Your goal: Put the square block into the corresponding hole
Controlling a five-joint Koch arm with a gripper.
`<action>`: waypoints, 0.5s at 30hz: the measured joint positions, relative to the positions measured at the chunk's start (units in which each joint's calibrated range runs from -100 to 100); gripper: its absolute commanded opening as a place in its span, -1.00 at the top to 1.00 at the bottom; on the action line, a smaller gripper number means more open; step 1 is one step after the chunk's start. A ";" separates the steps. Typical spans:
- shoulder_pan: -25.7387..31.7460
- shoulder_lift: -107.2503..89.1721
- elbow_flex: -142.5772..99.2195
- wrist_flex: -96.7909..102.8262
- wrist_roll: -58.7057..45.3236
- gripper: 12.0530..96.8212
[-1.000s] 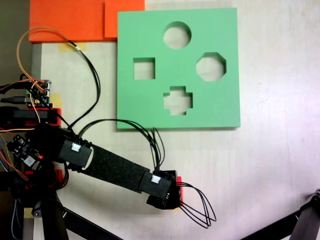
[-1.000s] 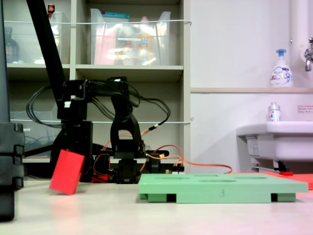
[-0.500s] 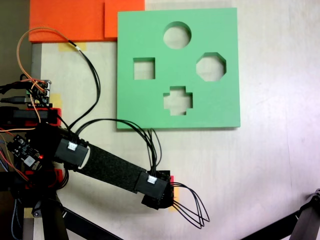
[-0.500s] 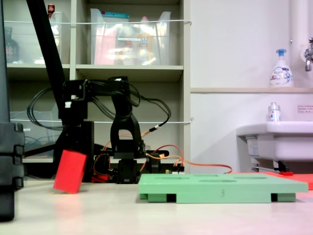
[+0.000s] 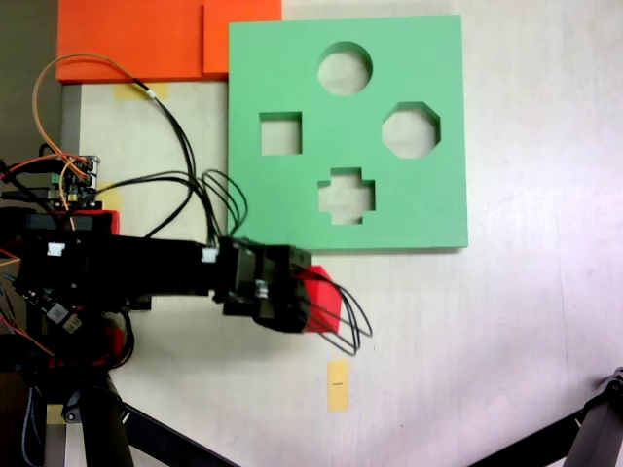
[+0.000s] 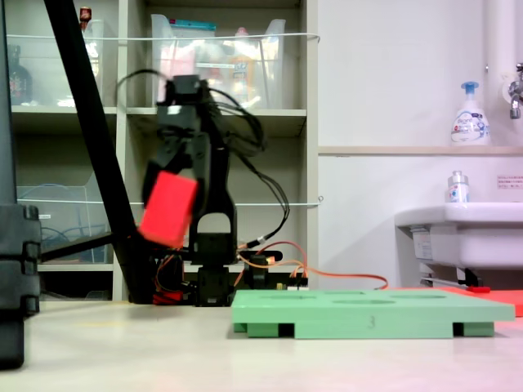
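Matte red block [image 6: 167,209], matte green foam board [image 5: 263,209], smooth pale tabletop [image 5: 506,331]

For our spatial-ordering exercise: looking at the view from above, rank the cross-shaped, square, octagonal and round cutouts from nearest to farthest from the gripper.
From the gripper:
1. Cross-shaped cutout, just above it.
2. Square cutout, upper left.
3. Octagonal cutout, upper right.
4. Round cutout, at the board's top.

One top-down, one table-level side camera, green board [image 5: 292,58] shared

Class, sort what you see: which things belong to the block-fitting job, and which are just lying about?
Job: square block, held off the table in the gripper; square hole in the green board.

Lying about: orange foam sheets, soap bottle, sink.
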 measured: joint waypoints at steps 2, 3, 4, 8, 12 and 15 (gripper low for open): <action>3.71 -1.78 0.00 -0.39 3.76 0.72; 5.57 -1.92 0.00 -0.39 5.57 0.72; 7.57 -1.92 0.00 -0.39 7.52 0.72; 14.11 -0.41 0.00 -0.49 13.28 0.72; 18.90 4.92 0.00 -0.69 17.58 0.72; 21.59 9.17 0.00 -0.69 20.95 0.72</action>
